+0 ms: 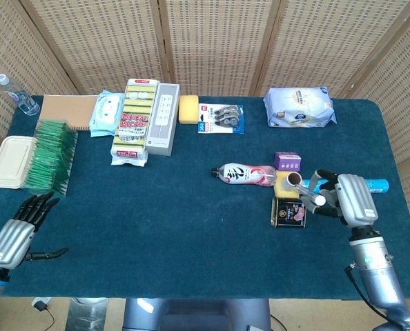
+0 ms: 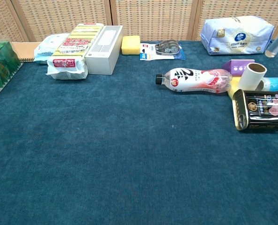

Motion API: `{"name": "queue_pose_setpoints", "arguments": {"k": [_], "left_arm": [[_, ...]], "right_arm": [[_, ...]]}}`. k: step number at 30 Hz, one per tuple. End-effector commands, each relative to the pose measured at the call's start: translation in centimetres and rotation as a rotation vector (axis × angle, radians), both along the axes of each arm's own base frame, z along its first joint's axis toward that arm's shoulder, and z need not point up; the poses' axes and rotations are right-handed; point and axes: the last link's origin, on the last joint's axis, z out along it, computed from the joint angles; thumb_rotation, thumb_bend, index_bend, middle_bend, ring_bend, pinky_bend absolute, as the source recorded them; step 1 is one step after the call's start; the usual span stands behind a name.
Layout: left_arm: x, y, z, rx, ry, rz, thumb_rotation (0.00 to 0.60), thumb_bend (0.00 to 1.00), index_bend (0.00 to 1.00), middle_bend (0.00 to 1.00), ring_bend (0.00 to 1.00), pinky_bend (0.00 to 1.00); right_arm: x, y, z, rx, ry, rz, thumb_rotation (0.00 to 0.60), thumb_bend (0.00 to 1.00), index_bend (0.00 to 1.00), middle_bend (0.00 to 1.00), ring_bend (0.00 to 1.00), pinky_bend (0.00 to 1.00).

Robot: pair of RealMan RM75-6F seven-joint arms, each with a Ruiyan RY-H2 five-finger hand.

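Head view: showed the right robot hand [image 1: 339, 196] well above the right side of the table [image 1: 191, 227], fingers closed around a slim clear tube, fingertips above the area of the dark tin [image 1: 288, 212] and the cardboard roll [image 1: 293, 179], touching neither. Found the tin lying flat in front of the roll, the roll upright on a yellow sponge [image 1: 281, 186], a purple box [image 1: 287, 161] just behind, a blue tube [image 1: 379, 185] lying beyond the hand towards the table's right edge, and a bottle [image 1: 245, 174] on its side, base end close against the sponge. Placed the left robot hand [image 1: 18, 231] well apart at the near left corner, fingers stretched out and spread, holding nothing. Judged as a hold in hand, with the grasp on the clear tube already made; judged that setting it down near the tin or roll would call for a careful lowering between closely packed neighbours without tipping the roll.

Chest view: gave the tin [image 2: 261, 110] close and sharp, label upward, the roll [image 2: 251, 75] standing behind it, the bottle [image 2: 195, 79] lying with cap to the left. Caught only the blurred end of the tube held in the right robot hand [image 2: 275, 47] at the right edge, too little to read the hand's state. Missed the left robot hand altogether, seen only from the head.
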Motion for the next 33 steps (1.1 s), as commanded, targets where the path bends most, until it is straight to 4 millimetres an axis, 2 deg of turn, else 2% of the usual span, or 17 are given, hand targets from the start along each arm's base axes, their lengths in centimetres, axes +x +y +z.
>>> {"name": "queue_pose_setpoints", "arguments": {"k": [1,3,7,12,15,17,21,23,25,27,29,31,33], "left_arm": [[-0.1,0.1,0.1,0.007,-0.001,0.009,0.389,0.0,0.0,0.0,0.0,0.03],[-0.1,0.3,0.0,0.007,0.002,0.009,0.387,0.0,0.0,0.0,0.0,0.03],[0.2,0.0,-0.4,-0.012,0.003,-0.009,0.385,0.0,0.0,0.0,0.0,0.03],[-0.1,0.1,-0.1,0.001,0.006,0.008,0.389,0.0,0.0,0.0,0.0,0.03],[0.1,0.2,-0.2,0.001,0.004,0.0,0.386,0.0,0.0,0.0,0.0,0.03],[0.3,-0.1,-0.2,-0.009,0.003,-0.01,0.388,0.0,0.0,0.0,0.0,0.03],[0.1,-0.2,-0.2,-0.011,0.001,0.0,0.384,0.0,0.0,0.0,0.0,0.03],[0.1,0.1,-0.1,-0.003,0.004,0.005,0.383,0.0,0.0,0.0,0.0,0.03],[0.2,0.0,-0.3,-0.008,0.006,-0.002,0.385,0.0,0.0,0.0,0.0,0.03],[0.3,-0.2,-0.3,-0.017,0.002,-0.012,0.382,0.0,0.0,0.0,0.0,0.03],[0.2,-0.5,-0.2,-0.016,-0.004,-0.012,0.384,0.0,0.0,0.0,0.0,0.03],[0.0,-0.1,0.1,-0.001,-0.002,0.004,0.388,0.0,0.0,0.0,0.0,0.03],[-0.1,0.2,0.1,0.008,0.005,0.011,0.386,0.0,0.0,0.0,0.0,0.03]], "right_arm": [[-0.8,1.5,0.1,0.016,0.018,-0.045,0.6,0.45,0.81,0.98,1.0,0.95],[-0.8,1.8,0.3,0.022,0.042,-0.025,0.6,0.45,0.81,0.98,1.0,0.95],[-1.4,0.3,0.7,-0.061,-0.006,-0.079,0.6,0.45,0.81,0.98,1.0,0.95],[-1.8,2.1,-0.8,0.058,0.052,-0.063,0.6,0.45,0.81,0.99,1.0,0.95],[-2.2,0.5,0.5,-0.073,-0.011,-0.088,0.6,0.45,0.81,0.99,1.0,0.95],[-2.0,0.1,0.7,-0.1,-0.035,-0.098,0.6,0.45,0.81,0.99,1.0,0.95],[-1.3,2.3,-0.5,-0.002,0.01,-0.049,0.6,0.45,0.81,0.99,1.0,0.96],[-1.3,2.6,-0.7,0.019,0.032,-0.031,0.6,0.45,0.81,0.99,1.0,0.96],[-1.4,0.7,0.5,-0.091,-0.039,-0.06,0.6,0.45,0.81,0.99,1.0,0.96],[-1.4,-0.2,0.7,-0.119,-0.066,-0.098,0.6,0.45,0.81,0.99,1.0,0.96],[-1.2,0.7,0.3,-0.089,-0.05,-0.092,0.6,0.45,0.81,0.99,1.0,0.96],[-1.2,2.6,-1.3,0.017,0.035,-0.045,0.6,0.45,0.81,0.99,1.0,0.96],[-1.1,2.7,-0.9,0.004,0.024,-0.026,0.6,0.45,0.81,0.99,1.0,0.96]]}}
